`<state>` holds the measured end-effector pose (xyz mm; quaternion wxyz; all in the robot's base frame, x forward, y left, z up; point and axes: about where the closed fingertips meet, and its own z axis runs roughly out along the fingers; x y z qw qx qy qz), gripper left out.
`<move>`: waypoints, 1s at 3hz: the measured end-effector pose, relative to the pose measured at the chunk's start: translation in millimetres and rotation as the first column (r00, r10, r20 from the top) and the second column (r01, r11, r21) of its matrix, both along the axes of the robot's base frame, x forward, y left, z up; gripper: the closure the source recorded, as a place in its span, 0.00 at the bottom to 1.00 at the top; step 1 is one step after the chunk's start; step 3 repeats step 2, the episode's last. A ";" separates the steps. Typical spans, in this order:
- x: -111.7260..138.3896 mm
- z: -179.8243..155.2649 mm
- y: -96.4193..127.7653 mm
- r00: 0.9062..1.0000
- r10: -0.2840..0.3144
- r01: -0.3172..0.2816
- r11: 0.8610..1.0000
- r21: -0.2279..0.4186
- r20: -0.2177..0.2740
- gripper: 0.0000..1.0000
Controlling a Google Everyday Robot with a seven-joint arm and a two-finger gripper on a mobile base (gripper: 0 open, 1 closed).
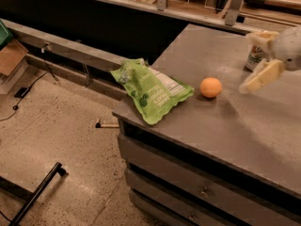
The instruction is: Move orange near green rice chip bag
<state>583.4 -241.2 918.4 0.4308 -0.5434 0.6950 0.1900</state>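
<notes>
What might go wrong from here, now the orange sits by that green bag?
The orange lies free on the counter, so it may roll. The green rice chip bag overhangs the counter's edge; a nudge might drop it. The hand, open and empty at the right, hangs close to a can and might knock it.

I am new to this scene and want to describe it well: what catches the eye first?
The bright green rice chip bag lies at the left corner of the grey counter, partly over the edge. The orange sits just right of it, apart. The robot's hand hovers open at the far right, holding nothing.
</notes>
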 end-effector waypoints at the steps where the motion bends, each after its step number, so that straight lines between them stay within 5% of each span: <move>1: -21.5 23.6 -43.3 0.996 -0.018 0.017 1.000 0.018 0.090 0.00; 3: -23.8 26.8 -48.9 0.994 -0.023 0.021 1.000 0.017 0.103 0.00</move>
